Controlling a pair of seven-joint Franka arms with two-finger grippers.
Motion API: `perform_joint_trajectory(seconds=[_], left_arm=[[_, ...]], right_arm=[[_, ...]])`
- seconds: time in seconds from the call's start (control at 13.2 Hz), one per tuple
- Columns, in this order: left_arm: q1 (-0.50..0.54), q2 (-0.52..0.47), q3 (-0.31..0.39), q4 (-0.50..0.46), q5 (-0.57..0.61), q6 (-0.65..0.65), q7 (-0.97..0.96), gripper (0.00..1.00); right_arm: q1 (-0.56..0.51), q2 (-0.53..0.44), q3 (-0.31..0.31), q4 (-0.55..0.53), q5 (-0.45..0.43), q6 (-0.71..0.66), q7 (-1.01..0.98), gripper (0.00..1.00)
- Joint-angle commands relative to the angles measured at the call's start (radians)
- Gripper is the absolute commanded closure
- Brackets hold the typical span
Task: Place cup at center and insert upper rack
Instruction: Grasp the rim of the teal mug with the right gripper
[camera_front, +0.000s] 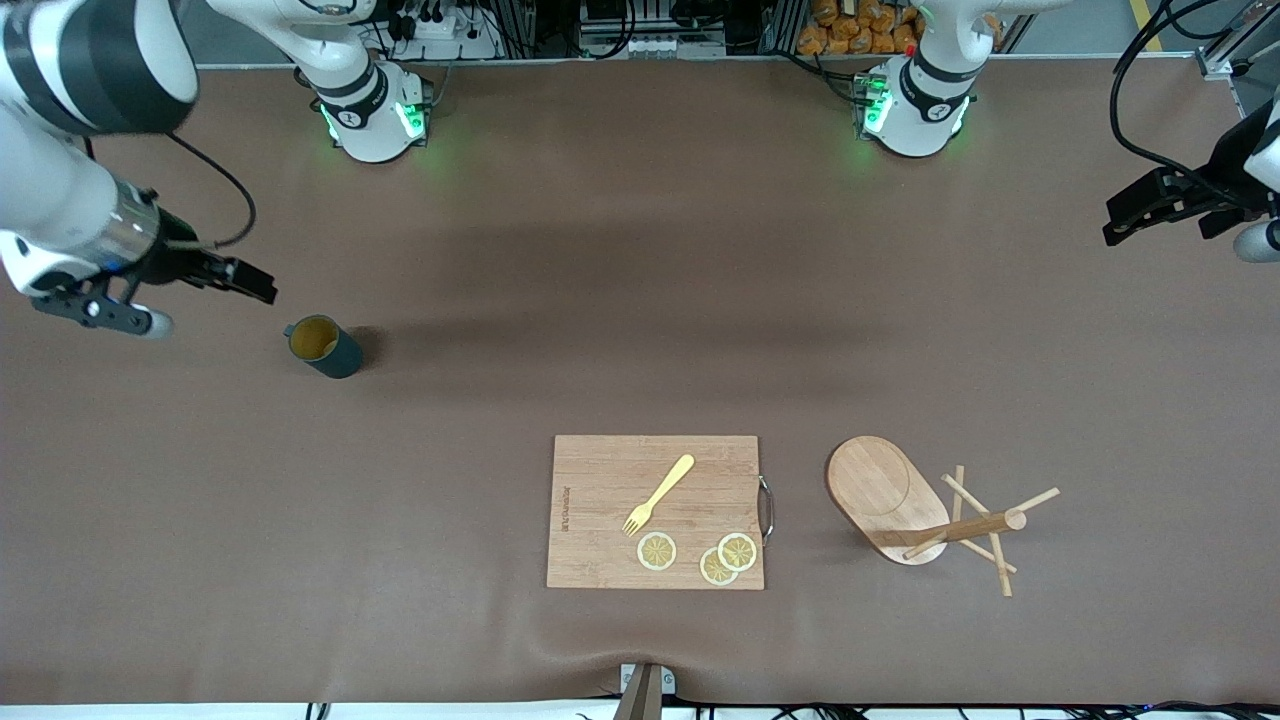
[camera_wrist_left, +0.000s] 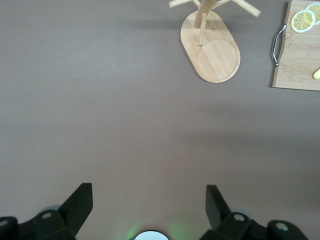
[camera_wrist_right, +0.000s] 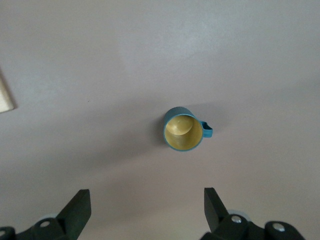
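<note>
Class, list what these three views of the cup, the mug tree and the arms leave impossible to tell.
- Cup: ribbing too small in front view; walls hidden from above in right wrist view.
- Mug tree: peg tips cut by the left wrist view's edge.
- Cutting board: printed edge text too small.
- Left end effector, right end effector: bodies cropped.

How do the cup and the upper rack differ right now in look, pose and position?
The cup is dark teal, small and closed-sided; the upper rack is pale wood with an oval base, post and thin pegs. The cup sits toward the right arm's end of the table, farther from the front camera; the rack sits toward the left arm's end, nearer, beside the cutting board. Both stand upright on the table, ungripped.
</note>
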Motion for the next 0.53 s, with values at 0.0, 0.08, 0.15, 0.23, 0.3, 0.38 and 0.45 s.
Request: perform_joint_trajectory(seconds=[0.0,0.08,0.15,0.23,0.3,0.38,0.45], left_arm=[[0.001,0.004,-0.009,0.004,0.009,-0.010,-0.004,0.00],[0.001,0.010,-0.009,0.004,0.009,-0.010,-0.004,0.00],[0.001,0.010,-0.009,0.005,0.009,-0.010,-0.004,0.00],[0.001,0.010,-0.009,0.005,0.009,-0.008,-0.004,0.00],[0.001,0.010,-0.009,0.005,0.009,-0.010,-0.004,0.00],[0.001,0.010,-0.009,0.005,0.009,-0.010,-0.004,0.00],[0.001,0.010,-0.010,0.005,0.009,-0.010,-0.006,0.00]], right_arm=[[0.015,0.023,-0.001,-0.119,0.005,0.146,0.078,0.00],[0.016,0.025,-0.001,-0.173,0.011,0.203,0.095,0.00],[0.016,0.028,-0.001,-0.208,0.020,0.233,0.106,0.00],[0.013,0.042,-0.003,-0.230,0.040,0.245,0.106,0.00],[0.006,0.058,-0.003,-0.242,0.058,0.253,0.106,0.00],[0.003,0.080,-0.004,-0.250,0.060,0.265,0.105,0.00],[-0.003,0.104,-0.004,-0.258,0.060,0.291,0.105,0.00]])
